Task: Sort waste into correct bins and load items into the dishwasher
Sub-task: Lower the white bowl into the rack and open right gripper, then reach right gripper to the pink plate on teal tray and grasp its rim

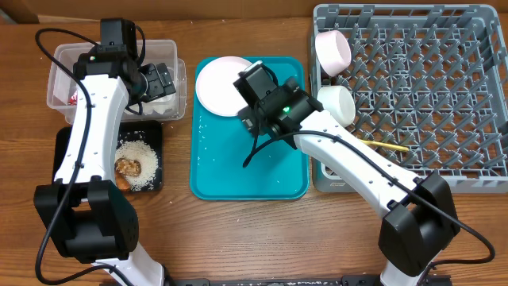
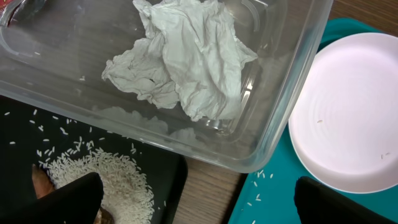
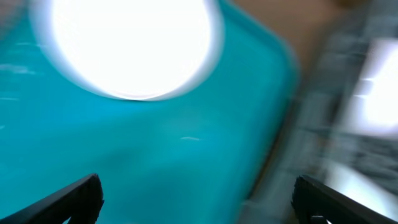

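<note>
Overhead: the left arm stretches over the clear rectangular tub. The right arm angles across the teal tray, which holds the smooth round plate. A pale-yellow spoon lies crosswise in the lattice rack.

Left wrist: the left gripper is spread above the crumpled napkin in the tub.

Right wrist, blurred: the right gripper gapes wide.

I assess this as a robotics lab bench set up as a mock kitchen station. I see a plain wooden table bearing the left arm, the right arm, a grey dish rack and a teal tray.
</note>
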